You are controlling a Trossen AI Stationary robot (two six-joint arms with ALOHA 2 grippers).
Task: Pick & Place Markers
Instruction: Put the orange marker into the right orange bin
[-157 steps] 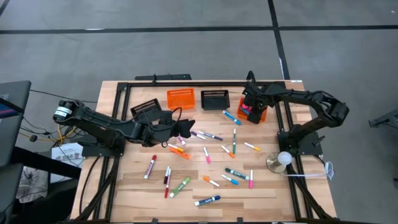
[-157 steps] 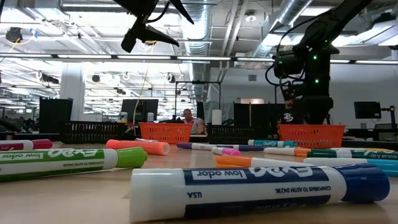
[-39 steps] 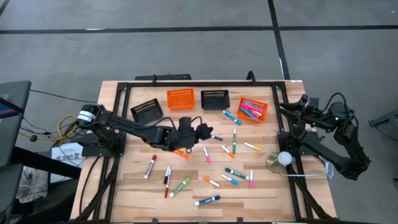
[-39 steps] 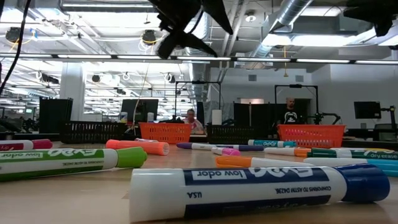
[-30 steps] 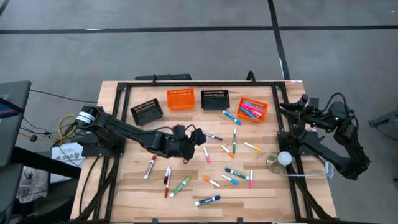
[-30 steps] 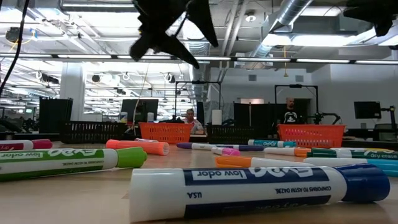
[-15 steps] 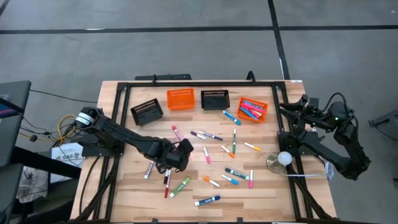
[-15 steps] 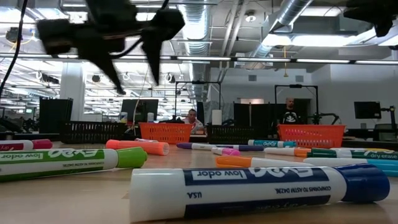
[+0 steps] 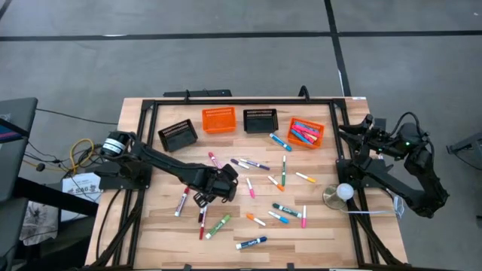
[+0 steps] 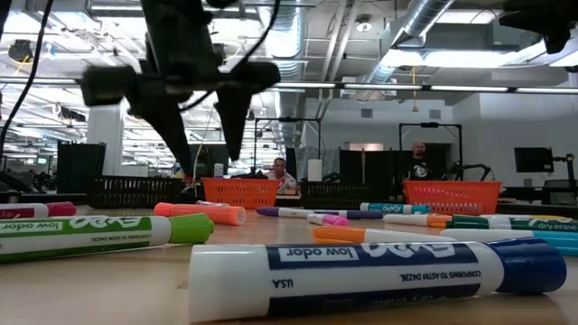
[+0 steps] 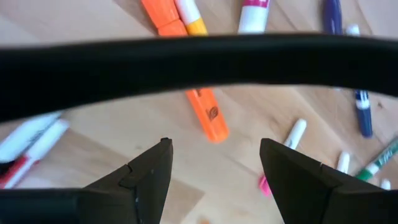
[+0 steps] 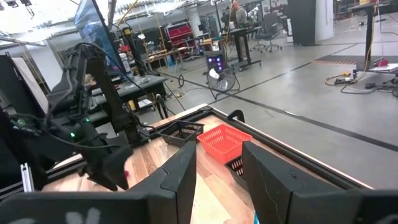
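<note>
Many markers lie scattered flat on the wooden table (image 9: 158,226): a pink one (image 9: 214,159), purple ones (image 9: 258,165), red ones (image 9: 183,202), a green one (image 9: 218,226), a blue one (image 9: 251,243). My left gripper (image 9: 211,188) hangs open over the middle left of the table, fingers pointing steeply down and clear of the wood (image 10: 208,158). Below and between its fingers (image 11: 214,162) lies an orange marker (image 11: 208,115), untouched. My right gripper (image 12: 217,180) waits open and level, drawn back by the right edge (image 9: 367,126).
Along the far edge stand a black mesh basket (image 9: 178,134), an orange one (image 9: 218,119), another black one (image 9: 260,119), and an orange one (image 9: 306,133) holding several markers. A white ball on a metal base (image 9: 339,194) stands at the right. A black frame borders the table.
My left gripper has moved toward the table's near left and come down closer to the wood. It has tipped from slanting to steeply downward and rolled about its own axis, staying open. The markers have not moved.
</note>
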